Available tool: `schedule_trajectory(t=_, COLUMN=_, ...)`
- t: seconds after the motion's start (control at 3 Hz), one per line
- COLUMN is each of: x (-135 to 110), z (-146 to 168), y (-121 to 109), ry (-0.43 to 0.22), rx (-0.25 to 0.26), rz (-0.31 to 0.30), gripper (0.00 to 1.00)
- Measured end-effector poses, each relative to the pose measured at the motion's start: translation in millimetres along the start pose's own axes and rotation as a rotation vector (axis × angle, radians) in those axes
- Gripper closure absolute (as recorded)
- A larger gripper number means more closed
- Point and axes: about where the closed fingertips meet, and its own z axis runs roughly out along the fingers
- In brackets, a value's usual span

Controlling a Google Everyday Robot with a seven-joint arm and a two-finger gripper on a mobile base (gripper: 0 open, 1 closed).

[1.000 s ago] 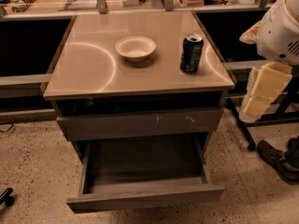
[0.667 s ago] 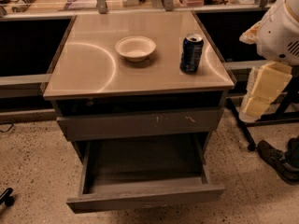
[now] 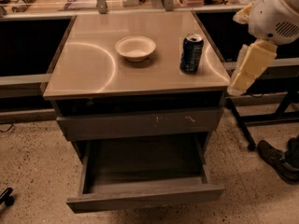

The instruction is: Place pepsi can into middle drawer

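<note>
The pepsi can (image 3: 191,53), dark blue with a silver top, stands upright on the right side of the cabinet's tan top. The middle drawer (image 3: 145,197) is pulled out below, with a plain dark grey front and nothing visible inside. My gripper (image 3: 237,87) hangs at the end of the white and cream arm (image 3: 275,10), off the cabinet's right edge. It is to the right of the can, a little higher, and apart from it.
A cream round bowl (image 3: 135,47) sits on the cabinet top (image 3: 88,69), left of the can. A shut drawer front with pale scratch marks (image 3: 140,123) is above the open drawer. A person's shoe (image 3: 278,160) and a stand leg (image 3: 240,125) are on the floor at right.
</note>
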Motion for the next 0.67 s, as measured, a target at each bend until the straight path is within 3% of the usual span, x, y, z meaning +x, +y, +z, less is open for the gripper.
schedule_trajectory(t=0.67, x=-16.9, z=23.0, y=-71.2, ry=-0.082, rx=0.112, rz=0.002, gripper=0.00)
